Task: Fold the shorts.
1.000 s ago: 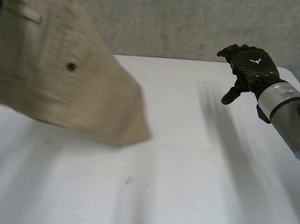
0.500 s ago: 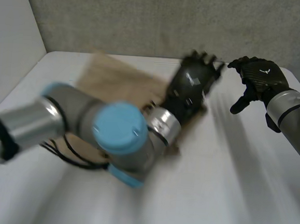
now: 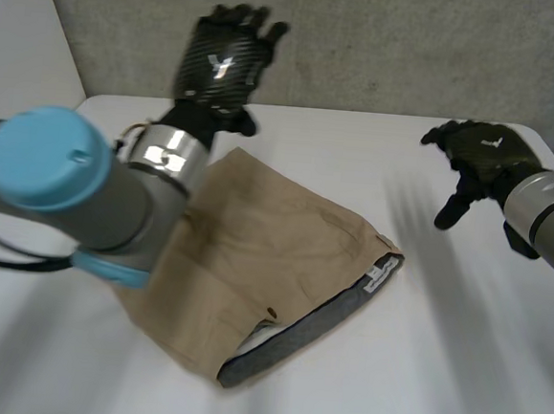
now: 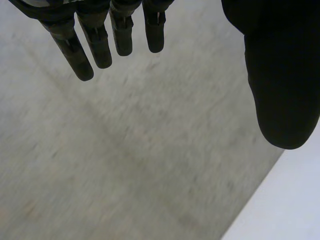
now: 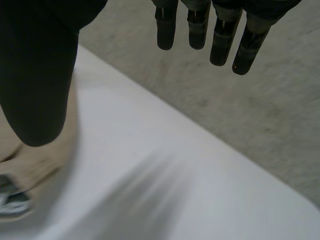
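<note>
Tan shorts lie rumpled on white table | left hand raised, fingers straight, holding nothing | right hand aloft, fingers relaxed, empty

Shorts: left part hidden under left arm; waistband label too small to read. Left arm and right arm: cut off by the head view's edges. Right wrist view: shorts partly behind the right hand, cut by the edge.
</note>
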You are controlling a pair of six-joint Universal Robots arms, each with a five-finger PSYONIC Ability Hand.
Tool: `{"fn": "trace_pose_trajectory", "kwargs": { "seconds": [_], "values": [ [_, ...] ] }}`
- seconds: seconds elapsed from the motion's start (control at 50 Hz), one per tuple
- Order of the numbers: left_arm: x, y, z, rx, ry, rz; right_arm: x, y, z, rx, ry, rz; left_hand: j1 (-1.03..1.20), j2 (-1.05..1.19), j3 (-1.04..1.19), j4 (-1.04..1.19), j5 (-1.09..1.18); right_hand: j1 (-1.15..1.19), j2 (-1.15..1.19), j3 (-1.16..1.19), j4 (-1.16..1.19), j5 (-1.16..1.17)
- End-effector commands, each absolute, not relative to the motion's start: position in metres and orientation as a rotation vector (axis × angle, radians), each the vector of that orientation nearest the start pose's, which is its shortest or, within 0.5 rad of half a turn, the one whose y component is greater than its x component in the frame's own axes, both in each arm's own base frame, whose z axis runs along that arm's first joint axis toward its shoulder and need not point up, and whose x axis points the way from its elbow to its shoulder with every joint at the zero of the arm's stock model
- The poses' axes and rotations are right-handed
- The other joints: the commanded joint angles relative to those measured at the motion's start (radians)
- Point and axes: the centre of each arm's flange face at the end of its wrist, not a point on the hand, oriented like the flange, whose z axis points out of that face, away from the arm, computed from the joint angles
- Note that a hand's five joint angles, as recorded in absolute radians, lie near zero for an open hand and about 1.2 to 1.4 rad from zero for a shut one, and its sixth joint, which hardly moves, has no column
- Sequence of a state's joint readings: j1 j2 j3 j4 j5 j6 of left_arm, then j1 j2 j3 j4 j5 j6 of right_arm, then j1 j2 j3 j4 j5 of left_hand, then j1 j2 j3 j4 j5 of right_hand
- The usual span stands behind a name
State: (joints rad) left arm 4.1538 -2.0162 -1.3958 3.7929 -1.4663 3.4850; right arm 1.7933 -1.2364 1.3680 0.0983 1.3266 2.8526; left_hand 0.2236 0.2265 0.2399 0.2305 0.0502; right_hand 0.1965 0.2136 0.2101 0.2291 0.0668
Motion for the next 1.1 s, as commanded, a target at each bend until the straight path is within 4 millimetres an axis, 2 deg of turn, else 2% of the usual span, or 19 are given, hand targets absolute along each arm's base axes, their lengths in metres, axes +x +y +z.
{"fn": "trace_pose_trajectory", "kwargs": {
  "seconds": [0.02, 0.08, 0.16, 0.22, 0.32, 0.38, 0.54, 0.64, 0.68, 0.72, 0.76, 0.78, 0.8, 0.82, 0.92, 0.96, 1.0, 1.02, 1.1],
  "values": [
    [-0.292, -0.296, 0.263, 0.824, 1.793, -2.674, 0.262, -0.273, 0.238, -0.895, 2.191, -1.647, -0.016, -0.019, -0.032, -0.023, -0.017, -0.022, -0.039, -0.036, -0.055, -0.067],
    [-0.281, -0.295, 0.263, 0.768, 1.843, -2.672, 0.275, -0.256, 0.233, -0.900, 2.172, -1.580, -0.016, -0.019, -0.032, -0.023, -0.017, -0.022, -0.039, -0.036, -0.055, -0.067],
    [-0.266, -0.298, 0.262, 0.700, 1.885, -2.661, 0.300, -0.222, 0.223, -0.879, 2.119, -1.446, -0.013, -0.016, -0.029, -0.020, -0.014, -0.022, -0.039, -0.036, -0.055, -0.067],
    [-0.257, -0.300, 0.259, 0.671, 1.931, -2.620, 0.311, -0.208, 0.217, -0.869, 2.099, -1.375, -0.013, -0.016, -0.029, -0.020, -0.014, -0.022, -0.039, -0.036, -0.055, -0.067],
    [-0.246, -0.302, 0.253, 0.608, 2.020, -2.522, 0.340, -0.175, 0.194, -0.948, 2.009, -1.211, -0.010, -0.013, -0.026, -0.017, -0.011, -0.022, -0.039, -0.036, -0.055, -0.067],
    [-0.240, -0.301, 0.250, 0.570, 2.066, -2.461, 0.352, -0.159, 0.185, -1.005, 1.947, -1.178, -0.013, -0.016, -0.029, -0.020, -0.014, -0.022, -0.039, -0.036, -0.055, -0.067],
    [-0.233, -0.302, 0.244, 0.522, 2.116, -2.395, 0.374, -0.138, 0.164, -1.113, 1.848, -1.190, -0.016, -0.019, -0.032, -0.023, -0.017, 0.047, 0.030, 0.033, 0.014, 0.002],
    [-0.232, -0.301, 0.245, 0.508, 2.119, -2.396, 0.378, -0.133, 0.147, -1.197, 1.844, -1.189, -0.016, -0.019, -0.032, -0.023, -0.017, 0.088, 0.071, 0.074, 0.055, 0.043],
    [-0.232, -0.301, 0.245, 0.507, 2.117, -2.397, 0.379, -0.132, 0.144, -1.215, 1.844, -1.193, -0.016, -0.019, -0.032, -0.023, -0.017, 0.152, 0.135, 0.139, 0.120, 0.107],
    [-0.232, -0.301, 0.246, 0.507, 2.117, -2.397, 0.381, -0.129, 0.140, -1.230, 1.836, -1.200, -0.019, -0.022, -0.035, -0.026, -0.020, 0.319, 0.302, 0.306, 0.287, 0.275],
    [-0.232, -0.301, 0.246, 0.507, 2.117, -2.397, 0.382, -0.129, 0.138, -1.231, 1.831, -1.207, -0.019, -0.022, -0.035, -0.026, -0.020, 0.498, 0.481, 0.484, 0.465, 0.453],
    [-0.232, -0.301, 0.246, 0.507, 2.117, -2.397, 0.383, -0.130, 0.136, -1.227, 1.831, -1.223, -0.019, -0.022, -0.035, -0.026, -0.020, 0.871, 0.854, 0.858, 0.839, 0.826],
    [-0.232, -0.301, 0.246, 0.507, 2.117, -2.397, 0.383, -0.131, 0.136, -1.222, 1.832, -1.238, -0.022, -0.025, -0.038, -0.029, -0.023, 1.087, 1.070, 1.073, 1.054, 1.042],
    [-0.232, -0.301, 0.246, 0.507, 2.117, -2.397, 0.383, -0.133, 0.136, -1.215, 1.838, -1.255, -0.022, -0.025, -0.038, -0.029, -0.023, 1.199, 1.181, 1.185, 1.166, 1.154],
    [-0.231, -0.298, 0.247, 0.507, 2.117, -2.397, 0.373, -0.151, 0.152, -1.125, 1.918, -1.393, -0.028, -0.031, -0.044, -0.035, -0.029, 1.200, 1.183, 1.186, 1.167, 1.155],
    [-0.230, -0.296, 0.250, 0.508, 2.111, -2.402, 0.359, -0.170, 0.175, -1.046, 1.948, -1.505, -0.028, -0.031, -0.044, -0.035, -0.029, 1.200, 1.183, 1.186, 1.167, 1.155],
    [-0.230, -0.294, 0.252, 0.508, 2.106, -2.407, 0.341, -0.192, 0.190, -0.978, 1.987, -1.586, -0.031, -0.034, -0.047, -0.038, -0.032, 1.200, 1.183, 1.186, 1.167, 1.155],
    [-0.229, -0.293, 0.253, 0.508, 2.106, -2.407, 0.321, -0.212, 0.201, -0.921, 2.027, -1.646, -0.034, -0.036, -0.050, -0.040, -0.035, 1.200, 1.183, 1.186, 1.167, 1.155],
    [-0.227, -0.287, 0.255, 0.510, 2.104, -2.410, 0.282, -0.242, 0.212, -0.932, 2.133, -1.680, -0.036, -0.039, -0.053, -0.043, -0.038, 1.200, 1.183, 1.186, 1.167, 1.155]
  ]
}}
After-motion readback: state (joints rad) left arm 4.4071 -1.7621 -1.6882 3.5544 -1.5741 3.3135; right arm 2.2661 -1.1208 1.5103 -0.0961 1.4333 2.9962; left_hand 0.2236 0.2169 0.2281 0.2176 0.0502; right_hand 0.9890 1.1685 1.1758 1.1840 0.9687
